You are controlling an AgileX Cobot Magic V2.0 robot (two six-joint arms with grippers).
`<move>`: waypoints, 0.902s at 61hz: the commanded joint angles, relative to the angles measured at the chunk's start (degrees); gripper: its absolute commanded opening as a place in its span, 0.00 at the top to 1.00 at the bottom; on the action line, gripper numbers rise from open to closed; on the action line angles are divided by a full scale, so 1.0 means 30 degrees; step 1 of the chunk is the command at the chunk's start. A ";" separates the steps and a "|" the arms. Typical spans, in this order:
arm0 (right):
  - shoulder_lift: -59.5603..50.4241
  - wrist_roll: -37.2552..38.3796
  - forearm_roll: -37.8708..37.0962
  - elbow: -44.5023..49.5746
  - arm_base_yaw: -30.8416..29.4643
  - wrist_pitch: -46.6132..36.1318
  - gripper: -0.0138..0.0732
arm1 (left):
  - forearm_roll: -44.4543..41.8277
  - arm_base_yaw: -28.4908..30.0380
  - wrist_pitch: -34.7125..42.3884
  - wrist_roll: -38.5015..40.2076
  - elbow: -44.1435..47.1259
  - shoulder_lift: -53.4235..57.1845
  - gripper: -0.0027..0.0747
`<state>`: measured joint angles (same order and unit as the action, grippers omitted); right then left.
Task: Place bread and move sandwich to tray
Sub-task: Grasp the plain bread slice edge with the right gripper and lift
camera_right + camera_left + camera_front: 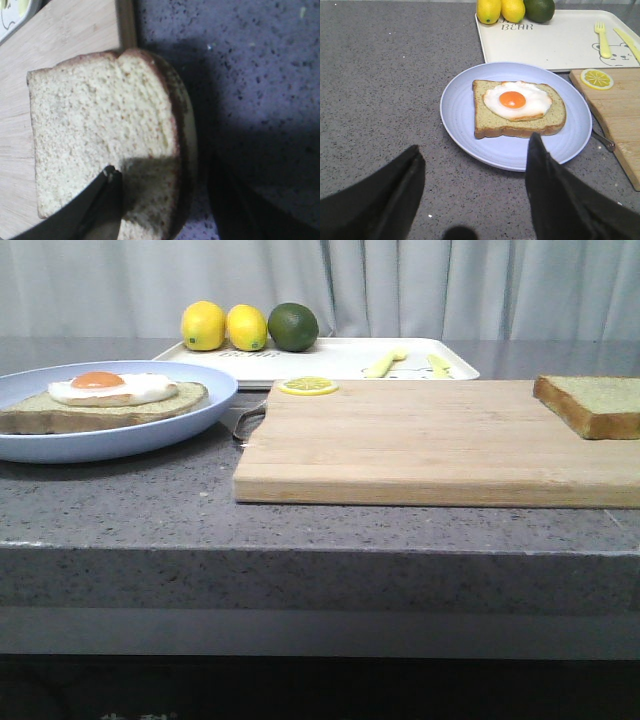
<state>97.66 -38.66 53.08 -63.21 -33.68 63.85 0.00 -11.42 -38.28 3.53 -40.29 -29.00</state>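
**Kid:** Wooden board (pixel 430 445), that's where your bread (pixel 592 404) sits, right at its far right corner. Part of the slice hangs off the edge.

**Helper:** Yes. In the right wrist view your right gripper (pixel 165 200) is low over the bread (pixel 105 150). One finger (pixel 102 200) is on top of the slice and the other is out past the crust, so it's spread wide and not squeezing yet.

**Kid:** What could go wrong?

**Helper:** Bread is soft. If you pinch too hard, it may squash or tear. If you pinch only the edge, it may flop and fall onto the grey counter (pixel 120 500).

**Kid:** And the other hand?

**Helper:** Your left gripper (pixel 475 195) is spread wide too, holding nothing, near the blue plate (pixel 460 107). The bottom slice (pixel 520 122) with the egg (pixel 517 100) lies on that plate.

**Kid:** So the egg could slide?

**Helper:** I think so, if you drop the bread crooked or tip the plate on the way to the tray (pixel 330 360). The lemons (pixel 225 327), lime (pixel 293 327) and little fork (pixel 603 37) take up room there too.
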 commanded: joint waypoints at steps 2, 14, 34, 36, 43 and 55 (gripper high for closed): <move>-0.0286 -0.0531 0.1513 -0.0571 -0.0160 0.0516 0.38 | 0.0000 -0.0171 0.1427 -0.0034 -0.0501 -0.0218 0.40; 0.0409 -0.1852 0.3057 -0.0571 -0.0160 0.2330 0.40 | 0.0000 -0.0171 0.1427 -0.0034 -0.0501 -0.0218 0.40; 0.0409 -0.2495 0.5064 -0.0571 -0.0160 0.3507 0.71 | 0.0000 -0.0171 0.1427 -0.0034 -0.0501 -0.0218 0.40; 0.0409 -0.2495 0.5082 -0.0571 -0.0160 0.3653 0.72 | 0.0000 -0.0171 0.1427 -0.0034 -0.0501 -0.0218 0.40; 0.0341 -0.2495 0.5221 -0.0571 -0.0160 0.4213 0.73 | 0.0000 -0.0171 0.1427 -0.0034 -0.0501 -0.0218 0.40; -0.0648 -0.2495 0.5881 -0.0550 0.0119 0.4213 0.73 | 0.0000 -0.0171 0.1427 -0.0034 -0.0501 -0.0218 0.40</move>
<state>100.05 -45.29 65.27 -63.47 -33.76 67.74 0.00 -11.42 -38.28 3.53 -40.29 -29.00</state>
